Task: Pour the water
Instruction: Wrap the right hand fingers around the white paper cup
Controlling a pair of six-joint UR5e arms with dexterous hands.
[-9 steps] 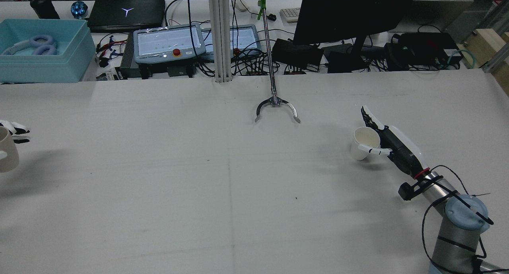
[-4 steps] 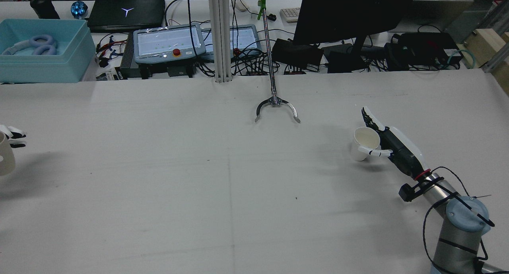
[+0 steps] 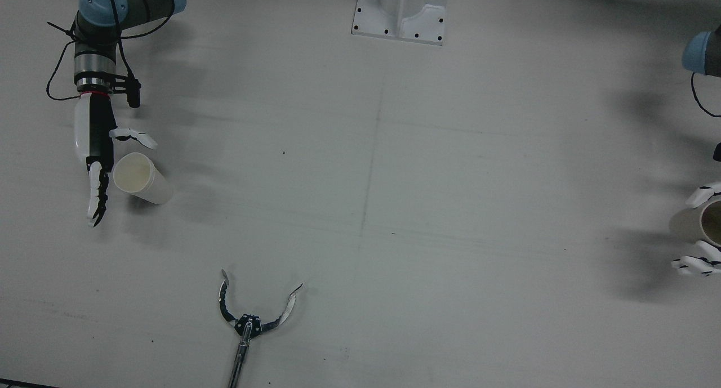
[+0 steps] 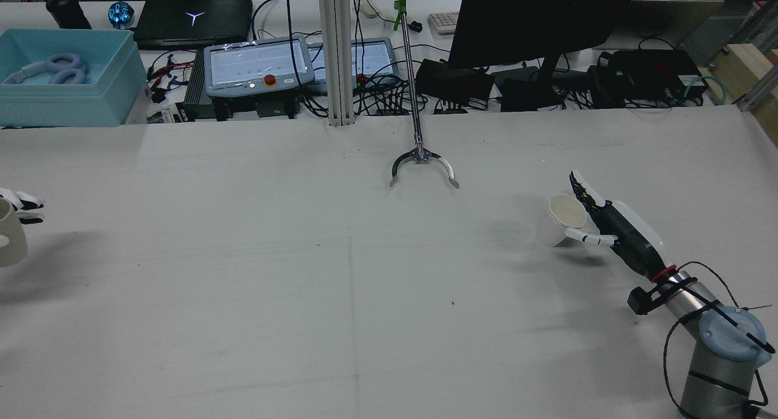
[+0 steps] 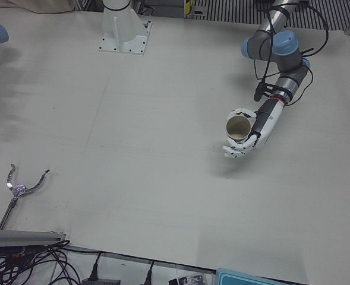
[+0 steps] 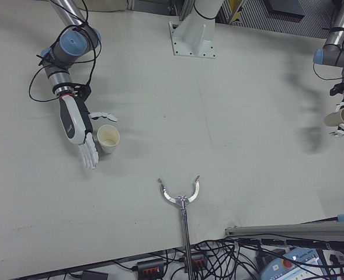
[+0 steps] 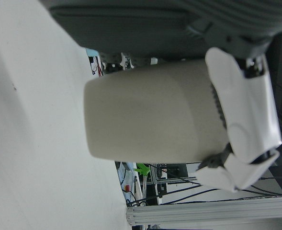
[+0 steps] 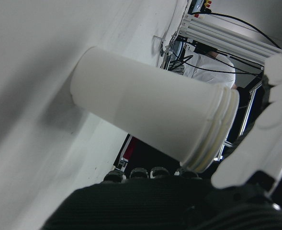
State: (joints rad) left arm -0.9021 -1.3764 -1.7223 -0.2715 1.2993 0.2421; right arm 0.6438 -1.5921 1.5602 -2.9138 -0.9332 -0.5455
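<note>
A white paper cup (image 4: pixel 560 219) stands upright on the table at the right, its mouth up, by my right hand (image 4: pixel 614 227). That hand is open, with straight fingers behind the cup and the thumb in front. In the front view the cup (image 3: pixel 142 181) stands beside the hand (image 3: pixel 96 146). In the right hand view the cup (image 8: pixel 145 110) rests flat on its base. My left hand (image 5: pixel 252 132) is shut on a beige cup (image 5: pixel 239 126), held upright above the table. In the rear view this cup (image 4: pixel 9 239) is at the far left edge.
A long reacher tool with open metal claws (image 4: pixel 423 163) lies at the middle far side of the table, also seen in the front view (image 3: pixel 253 315). A white pedestal base (image 3: pixel 400 10) stands by the robot. Pendants, cables, a monitor and a blue box (image 4: pixel 67 78) lie beyond the far edge.
My right hand has drawn back toward its arm's base, and the white cup has shifted slightly with it. The left hand with the beige cup has barely shifted.
</note>
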